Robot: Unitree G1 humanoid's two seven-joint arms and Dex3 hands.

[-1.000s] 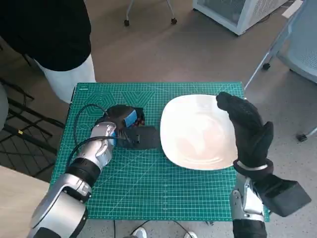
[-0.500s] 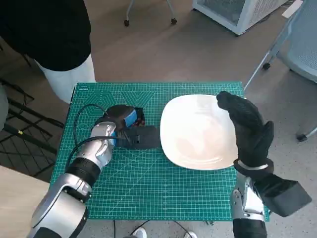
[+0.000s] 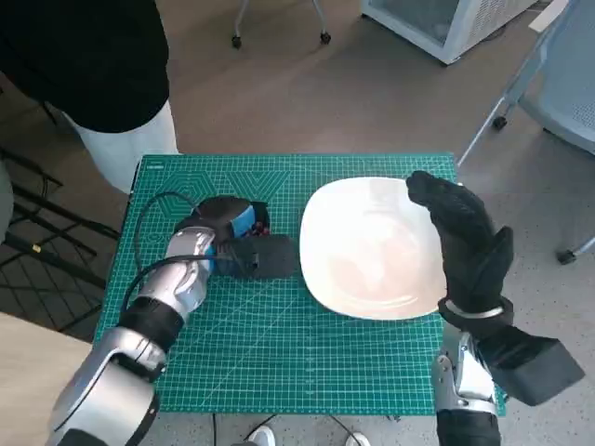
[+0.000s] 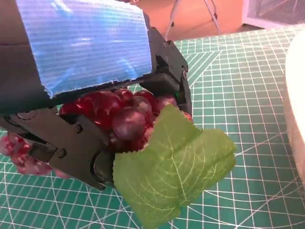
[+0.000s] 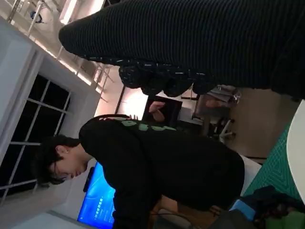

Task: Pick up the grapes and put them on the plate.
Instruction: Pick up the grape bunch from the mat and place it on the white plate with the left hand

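Note:
A bunch of red grapes point(image 4: 126, 117) with a green leaf point(image 4: 176, 167) sits inside my left hand point(image 3: 226, 226), whose black fingers point(image 4: 71, 143) close around it. In the head view only a bit of the red grapes point(image 3: 265, 226) shows beside the blue tape, at the mat's left middle. Whether the bunch touches the mat I cannot tell. The white plate point(image 3: 372, 246) lies right of the hand, its rim point(image 4: 298, 95) close by. My gloved right hand point(image 3: 465, 237) hovers over the plate's right edge, holding nothing.
A green cutting mat point(image 3: 279, 344) covers the table. A person in black point(image 5: 157, 167) stands at the far left corner point(image 3: 93, 65). Chair legs and a white cabinet point(image 3: 446, 23) stand on the floor beyond.
My left hand has risen slightly and stays around the grapes. The right hand and the plate have not moved.

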